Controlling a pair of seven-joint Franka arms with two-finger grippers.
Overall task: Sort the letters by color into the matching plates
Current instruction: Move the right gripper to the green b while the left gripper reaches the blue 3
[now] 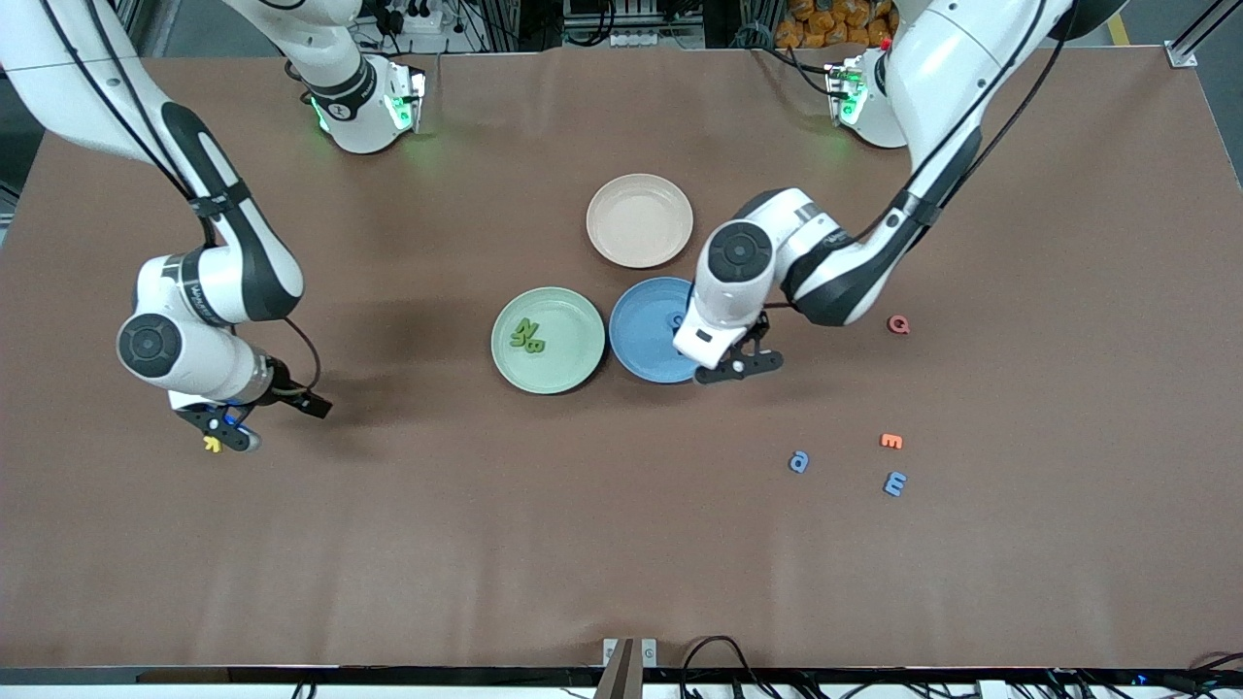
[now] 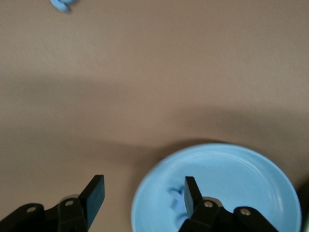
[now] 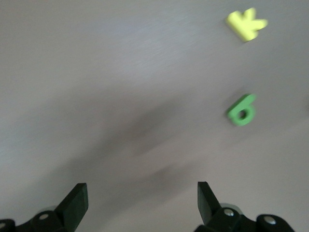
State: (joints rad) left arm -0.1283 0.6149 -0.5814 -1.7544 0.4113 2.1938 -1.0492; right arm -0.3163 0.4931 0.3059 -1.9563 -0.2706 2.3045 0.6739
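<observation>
Left arm bent low, left gripper [image 1: 738,367] spread over blue plate [image 1: 641,335] edge, blue letter [image 2: 175,197] lying in that plate, right gripper [image 1: 225,427] spread, hanging above surface [image 1: 621,544] near yellow letter [image 3: 246,24], well apart from blue plate

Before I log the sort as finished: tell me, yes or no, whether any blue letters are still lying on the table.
No, not finished: yes, two blue letters lie on the table, off the blue plate.

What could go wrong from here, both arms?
1. The left claw is open over the blue plate, well above the blue letter lying there; dipping low could flick it out.
2. The right claw is open over bare table, with a yellow letter close to the green letter; it might grab the wrong one.
</observation>
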